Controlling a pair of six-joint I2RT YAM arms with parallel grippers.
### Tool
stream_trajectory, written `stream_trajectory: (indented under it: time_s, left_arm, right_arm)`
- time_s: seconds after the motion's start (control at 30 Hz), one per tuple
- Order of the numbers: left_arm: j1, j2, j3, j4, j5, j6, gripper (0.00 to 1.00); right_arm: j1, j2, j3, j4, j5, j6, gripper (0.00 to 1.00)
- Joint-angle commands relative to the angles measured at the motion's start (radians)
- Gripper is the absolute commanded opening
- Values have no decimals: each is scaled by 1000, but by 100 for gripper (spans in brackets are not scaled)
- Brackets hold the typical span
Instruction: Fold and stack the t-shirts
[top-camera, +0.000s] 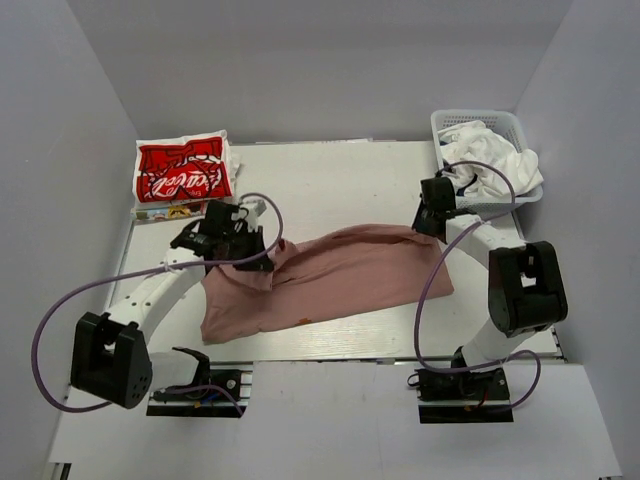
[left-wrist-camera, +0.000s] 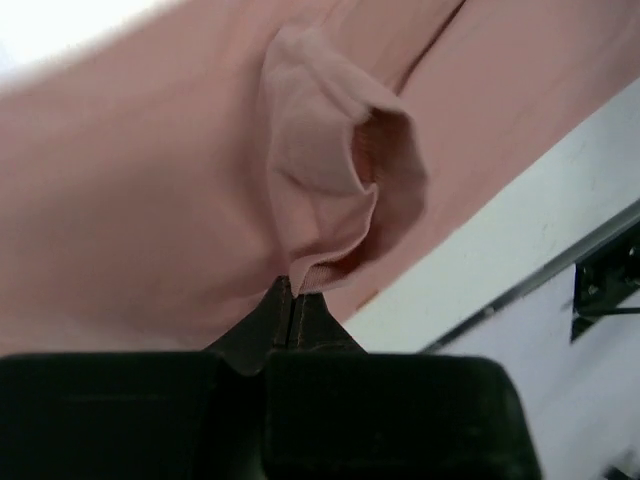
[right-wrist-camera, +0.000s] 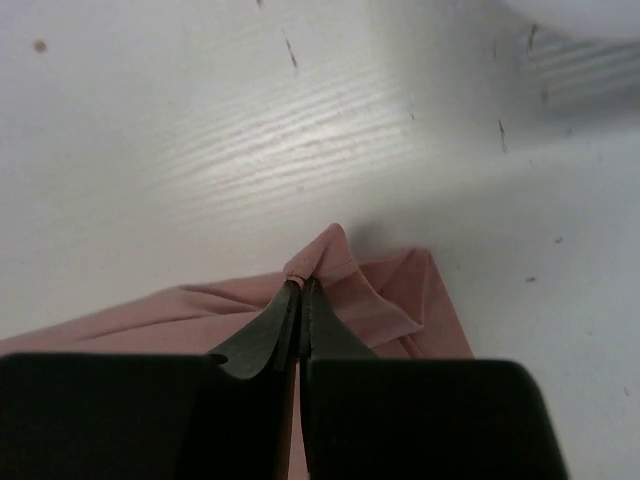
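A dusty pink t-shirt (top-camera: 330, 280) lies spread across the middle of the table. My left gripper (top-camera: 262, 262) is shut on its ribbed edge at the shirt's upper left; the pinched fold (left-wrist-camera: 310, 275) shows in the left wrist view. My right gripper (top-camera: 428, 228) is shut on the shirt's far right corner (right-wrist-camera: 318, 262). A folded red t-shirt with white script (top-camera: 183, 170) lies at the far left. White cloth (top-camera: 495, 160) fills the basket. No navy shirt is in view.
A white mesh basket (top-camera: 520, 126) stands at the far right corner. Something with a printed edge (top-camera: 165, 211) peeks out under the red shirt. Grey walls close in the table on three sides. Purple cables loop beside both arms.
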Motion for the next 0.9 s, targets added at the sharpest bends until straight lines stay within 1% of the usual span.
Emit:
stream_trajectory:
  time_s: [0.0,0.03,0.07,0.1,0.13,0.17,0.2,0.23,0.27,0.3,0.33,0.37,0.4,0.47,0.5,0.53,0.57,0.6,0.67,0.7,0.73,0.77,0.8,0.83,0.87]
  left_arm:
    - [-23,-44,-106,-58,1,-165,0]
    - [-23,-53,-120,-84,-23,-185,0]
    - [-23,-68,-156,-137,-46,-204,0]
    - [-33,-79,-175,-154,-72,-254,0]
    - [-46,-90,-184,-166,-80,-267,0]
    - [-46,-113,-184,-176,-54,-267,0]
    - [-55,-128,-198,-176,-27,-267,3]
    - [-55,-142,-198,-202,-37,-279,18]
    - [-65,-151,-198,-234,-55,-290,46]
    - [-66,-165,-188,-283,-56,-290,98]
    - [-66,-165,-174,-312,-56,-290,99]
    - [-66,-165,-152,-338,-68,-290,99]
    - [-66,-182,-140,-385,-100,-290,99]
    - [-66,-194,-100,-410,-100,-264,99]
    - [-66,-210,-86,-411,-100,-264,99]
    - [-66,-210,-77,-386,-109,-255,99]
    - [-66,-220,-77,-363,-125,-268,99]
    - [-66,-221,-77,-340,-176,-280,99]
    - [-53,-188,-77,-264,-201,-325,99]
    - [-53,-125,-77,-237,-185,-325,99]
    - [-53,-80,-88,-190,-185,-336,99]
    - [-53,-32,-88,-177,-185,-360,99]
    - [-44,18,-79,-165,-194,-371,99]
    - [-44,114,-62,-145,-204,-371,99]
    - [-44,159,-53,-130,-235,-385,99]
  right_arm:
    - [-4,-68,-65,83,42,30,0]
    - [-2,-115,-129,96,34,35,0]
    - [-2,-132,-149,125,26,40,0]
    - [-5,-157,-168,123,29,49,0]
    - [-5,-186,-184,123,54,94,3]
    - [-2,-218,-233,113,69,107,3]
    - [-5,-232,-250,97,91,144,5]
    - [-9,-249,-279,80,111,164,18]
    - [-12,-296,-309,58,171,181,72]
    - [-10,-315,-327,23,192,205,90]
    - [-12,-332,-332,-11,222,214,90]
    - [-10,-390,-343,-18,242,208,90]
    - [-13,-412,-346,-22,238,205,90]
    - [-10,-485,-343,-26,227,169,90]
    - [-12,-499,-335,-23,179,147,90]
    - [-9,-525,-333,33,154,123,90]
    - [-7,-534,-336,64,111,59,90]
    - [-4,-527,-321,102,-29,22,90]
    - [1,-489,-291,126,-143,-17,90]
    - [2,-399,-263,123,-188,-31,90]
    - [4,-363,-231,107,-207,-34,90]
    - [2,-332,-217,92,-240,-34,90]
    - [4,-238,-196,92,-272,-34,90]
    - [5,-211,-194,118,-293,-29,90]
    - [5,-168,-195,123,-335,-23,90]
